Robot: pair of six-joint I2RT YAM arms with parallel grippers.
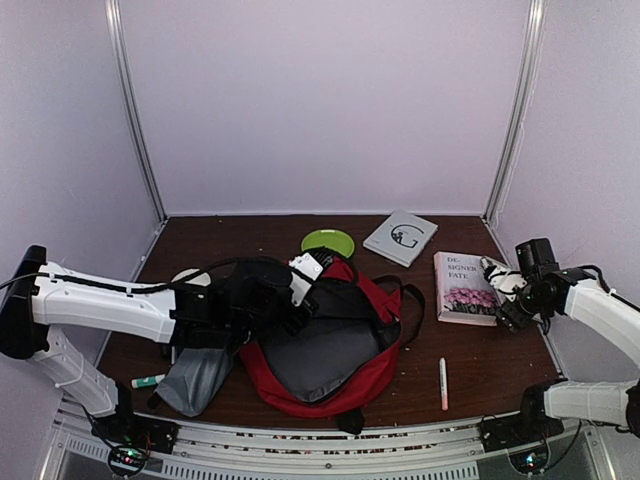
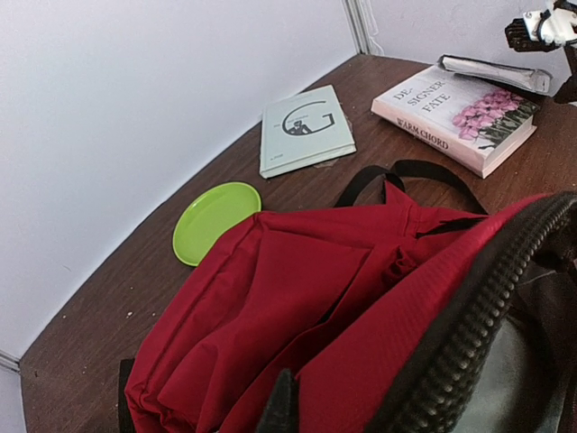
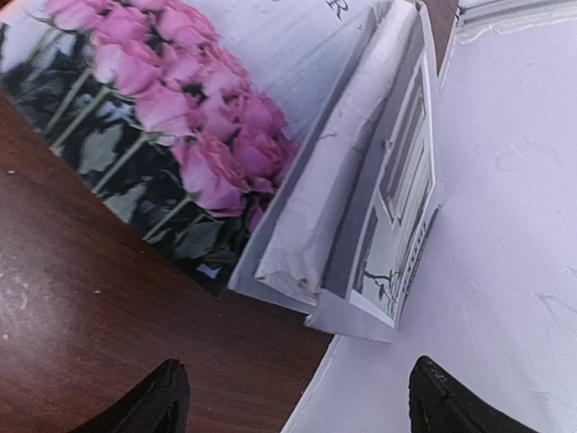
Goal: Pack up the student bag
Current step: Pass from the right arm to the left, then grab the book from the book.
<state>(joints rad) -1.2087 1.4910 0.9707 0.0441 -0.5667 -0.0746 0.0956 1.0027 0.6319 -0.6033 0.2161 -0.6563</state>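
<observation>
The student bag (image 1: 372,372) is a large red backpack lying in the middle of the table, its dark grey panel facing up. In the left wrist view its red fabric (image 2: 297,298) and black zipper edge (image 2: 469,343) fill the lower right of the frame. My left gripper (image 1: 305,275) is at the bag's far top edge and seems shut on the raised flap; only one black finger (image 2: 281,406) shows. My right gripper (image 1: 497,292) is open and empty (image 3: 302,406), low over the table at the right edge of a book with pink flowers (image 1: 460,288) (image 3: 171,108).
A thin grey booklet (image 3: 397,198) leans between the flower book and the right wall. A green plate (image 1: 328,241) and a grey book (image 1: 400,237) lie at the back. A grey pouch (image 1: 195,378), a green marker (image 1: 147,381) and a white pen (image 1: 443,383) lie near the front.
</observation>
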